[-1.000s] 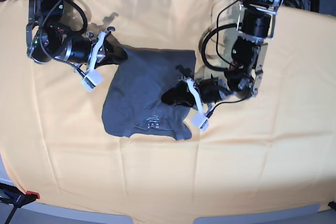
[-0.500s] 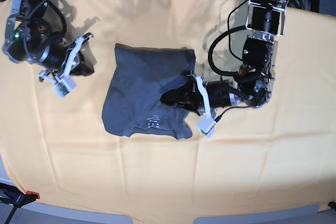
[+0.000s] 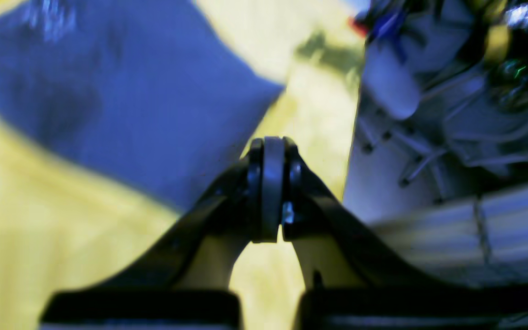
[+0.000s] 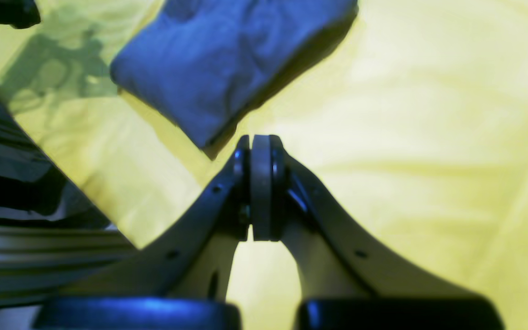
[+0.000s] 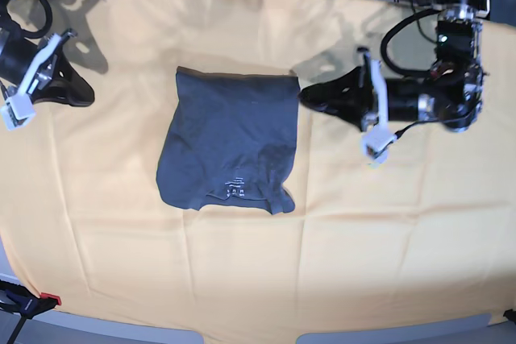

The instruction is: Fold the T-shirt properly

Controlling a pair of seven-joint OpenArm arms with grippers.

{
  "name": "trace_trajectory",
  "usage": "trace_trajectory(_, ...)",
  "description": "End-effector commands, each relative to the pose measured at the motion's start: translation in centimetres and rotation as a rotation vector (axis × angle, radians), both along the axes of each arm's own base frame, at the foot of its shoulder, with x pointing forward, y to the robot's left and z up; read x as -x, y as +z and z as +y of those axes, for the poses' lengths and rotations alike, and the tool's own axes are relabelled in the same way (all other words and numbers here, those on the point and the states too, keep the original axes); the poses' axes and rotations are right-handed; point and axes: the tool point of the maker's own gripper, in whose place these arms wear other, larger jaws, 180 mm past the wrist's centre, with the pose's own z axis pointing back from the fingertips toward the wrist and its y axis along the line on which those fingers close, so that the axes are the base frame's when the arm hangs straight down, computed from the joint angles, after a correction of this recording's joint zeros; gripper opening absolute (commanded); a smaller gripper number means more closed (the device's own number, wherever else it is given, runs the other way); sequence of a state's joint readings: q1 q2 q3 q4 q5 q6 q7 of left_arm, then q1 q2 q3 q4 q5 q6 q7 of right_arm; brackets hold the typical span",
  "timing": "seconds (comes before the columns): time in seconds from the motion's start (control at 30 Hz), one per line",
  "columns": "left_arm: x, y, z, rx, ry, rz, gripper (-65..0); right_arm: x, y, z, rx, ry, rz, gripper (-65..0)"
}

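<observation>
Base view first: the T-shirt lies folded into a compact rectangle at the middle of the worktop, flat on its yellow-orange cloth, with the pale neck label showing near its front edge and a small flap sticking out at the lower right corner. Over on the right of the picture, the left tool hangs just beside the shirt's upper right corner, not touching it, and the left wrist view shows its tips pressed together on nothing, though that picture is blurred. Far left now, the right tool sits well apart from the garment near the edge of the cloth, and its own camera confirms the tips closed flat against each other, empty, with a corner of the shirt beyond them. So the fold looks close to finished, I'd say, with only that loose corner and a slightly skewed lower edge left to tidy. The danger from here: the left tool is so near the upper corner that any sideways sweep could catch the top layer and drag the fold open; a pinch at the loose flap could lift several layers at once and undo the stack, and pulling could bunch the cloth beneath
</observation>
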State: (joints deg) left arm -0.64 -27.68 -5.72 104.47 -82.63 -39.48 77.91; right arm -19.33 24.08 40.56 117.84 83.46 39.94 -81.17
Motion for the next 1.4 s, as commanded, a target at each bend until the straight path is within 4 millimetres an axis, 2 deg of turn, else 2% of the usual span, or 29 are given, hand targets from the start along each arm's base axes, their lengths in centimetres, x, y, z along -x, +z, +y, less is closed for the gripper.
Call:
trace_trajectory(0.0,0.3,2.2,0.1,0.031,-0.011,-0.069,-65.0,-0.1,1.2,-0.4,0.003,-0.001,-0.038,-65.0)
trace_trajectory(0.13,4.2,3.2,1.1,-0.044,-0.034,-0.126,-65.0,1.7,0.5,-2.4,0.023,-0.073,0.022,-65.0)
trace_trajectory(0.3,8.8,3.5,2.4,-0.128,-0.015,-0.122,-65.0,5.4,-1.0,-4.9,0.068,-0.155,0.134,-65.0)
trace_trajectory(0.4,11.8,2.5,3.8,-0.229,-0.003,-0.046,-65.0,9.2,-2.2,-6.5,0.116,-0.189,0.257,-65.0)
trace_trajectory(0.57,16.6,1.0,5.9,-0.306,0.072,0.181,-65.0,15.7,-3.1,-8.6,0.186,-0.241,0.460,-65.0)
trace_trajectory(0.67,20.6,0.2,6.6,-0.334,0.071,0.347,-65.0,19.4,-3.7,-8.4,0.191,-0.240,0.575,-65.0)
trace_trajectory(0.83,27.4,0.6,5.8,-0.300,0.049,0.583,-65.0,24.5,-5.4,-5.9,0.105,-0.233,0.738,-65.0)
trace_trajectory(0.9,27.7,0.3,5.6,-0.302,0.081,0.590,-65.0,26.2,-6.5,-4.7,0.047,-0.222,0.809,-65.0)
trace_trajectory(1.03,29.4,-2.9,7.3,-0.372,0.199,0.699,-65.0,29.9,-9.5,-2.1,-0.078,-0.199,0.975,-65.0)
trace_trajectory(1.07,29.9,-3.9,7.7,-0.371,0.236,0.735,-65.0,31.5,-10.7,-1.8,-0.065,-0.191,1.038,-65.0)
trace_trajectory(1.17,33.0,-7.3,8.2,-0.365,0.303,0.882,-65.0,33.9,-14.9,-1.0,-0.027,-0.192,1.116,-65.0)
trace_trajectory(1.23,33.0,-10.6,8.0,-0.355,0.336,0.910,-65.0,34.1,-17.8,-0.3,-0.011,-0.182,1.131,-65.0)
trace_trajectory(1.37,32.0,-18.7,7.5,-0.366,0.405,0.916,-65.0,32.9,-23.4,1.1,0.014,-0.159,1.111,-65.0)
